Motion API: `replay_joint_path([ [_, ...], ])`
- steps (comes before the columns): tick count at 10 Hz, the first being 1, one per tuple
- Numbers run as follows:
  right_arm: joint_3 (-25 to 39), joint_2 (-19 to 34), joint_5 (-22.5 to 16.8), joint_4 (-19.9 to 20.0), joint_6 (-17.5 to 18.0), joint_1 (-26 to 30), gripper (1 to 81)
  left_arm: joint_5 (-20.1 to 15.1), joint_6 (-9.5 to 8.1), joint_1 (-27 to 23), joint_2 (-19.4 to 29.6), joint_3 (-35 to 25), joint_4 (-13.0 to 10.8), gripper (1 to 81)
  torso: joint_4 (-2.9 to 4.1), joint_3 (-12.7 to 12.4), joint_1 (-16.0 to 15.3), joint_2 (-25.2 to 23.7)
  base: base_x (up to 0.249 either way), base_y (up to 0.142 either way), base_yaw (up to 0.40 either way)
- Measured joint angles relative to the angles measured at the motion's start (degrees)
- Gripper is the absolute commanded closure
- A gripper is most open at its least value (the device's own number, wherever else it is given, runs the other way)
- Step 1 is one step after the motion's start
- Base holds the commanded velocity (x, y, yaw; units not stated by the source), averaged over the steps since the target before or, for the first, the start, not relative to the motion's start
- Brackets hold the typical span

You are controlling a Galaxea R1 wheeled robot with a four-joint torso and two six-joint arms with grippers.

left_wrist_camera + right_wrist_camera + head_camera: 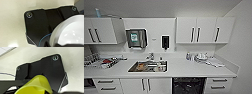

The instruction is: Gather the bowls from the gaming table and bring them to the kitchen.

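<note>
1. Head view: facing the kitchen (166,37) straight on. White counter (184,68) runs across frame, steel sink (148,66) set into it just left of centre, dishes inside.
2. Dishwasher (189,85) at 5 o'clock under the counter, dark front. White drawers and doors with bar handles on both sides of it.
3. Upper cabinets (205,30) at 1–2 o'clock, another pair at 10 o'clock. Paper towel dispenser (136,38) and soap dispenser (165,41) on the wall between them, above the sink.
4. Dish rack (101,61) with items at 9 o'clock on the counter; a cluster of dishes (201,58) at 3 o'clock on the counter.
5. Left wrist view: white bowl (70,33) sits large right against the left end effector, rim up close to the dark plate. Fingers not resolvable, so can't tell how far open or whether it is actually clamped on the rim.
6. Right wrist view: yellow-looking bowl (36,85) (the orange one by task wording, reads yellow-green here) right at the right end effector, rim tilted. Same story: finger opening and grip can't be told.
7. Pale floor behind both wrist plates.
</note>
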State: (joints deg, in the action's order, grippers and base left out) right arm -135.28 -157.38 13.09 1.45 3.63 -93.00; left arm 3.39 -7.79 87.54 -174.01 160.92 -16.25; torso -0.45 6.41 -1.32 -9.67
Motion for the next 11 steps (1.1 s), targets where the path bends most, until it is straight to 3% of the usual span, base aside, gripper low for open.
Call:
replay_joint_path([
  [11,-1.0,-0.2,0.0,0.0,0.1,0.3,81.1,0.7,0.00,0.3,0.1,0.0,0.0,81.1,0.00,0.0,0.0,0.0,0.116,0.000,0.000],
])
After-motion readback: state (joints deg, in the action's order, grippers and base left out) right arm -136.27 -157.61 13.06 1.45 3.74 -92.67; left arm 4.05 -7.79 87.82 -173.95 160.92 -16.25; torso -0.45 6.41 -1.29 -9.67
